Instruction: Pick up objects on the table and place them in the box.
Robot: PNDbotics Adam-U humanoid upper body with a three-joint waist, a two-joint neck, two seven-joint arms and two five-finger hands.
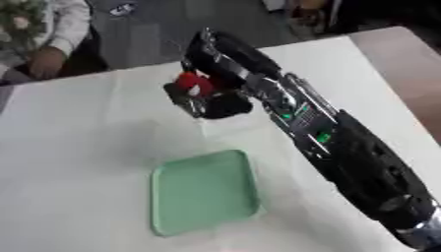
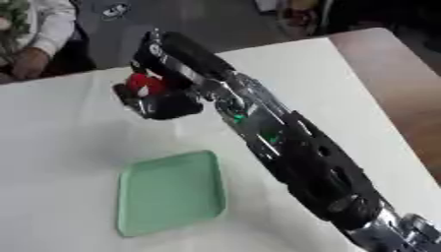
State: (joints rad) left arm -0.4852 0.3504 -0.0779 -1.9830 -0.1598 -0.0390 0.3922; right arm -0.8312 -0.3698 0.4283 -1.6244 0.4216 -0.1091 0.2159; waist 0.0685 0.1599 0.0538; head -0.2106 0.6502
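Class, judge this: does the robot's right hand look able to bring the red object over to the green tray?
Probably yes. The right hand is already curled round the red object, and only bare white table lies between it and the green tray.

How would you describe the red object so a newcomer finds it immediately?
Above the white table, beyond the green tray, the right hand curls around a small red object. It is the only red thing there, against black fingers.

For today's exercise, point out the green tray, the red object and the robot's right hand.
green tray [image 1: 203, 192], left eye view, bare middle.
red object [image 1: 193, 82], left eye view, its top.
right hand [image 2: 164, 106], right eye view, curled fingers.
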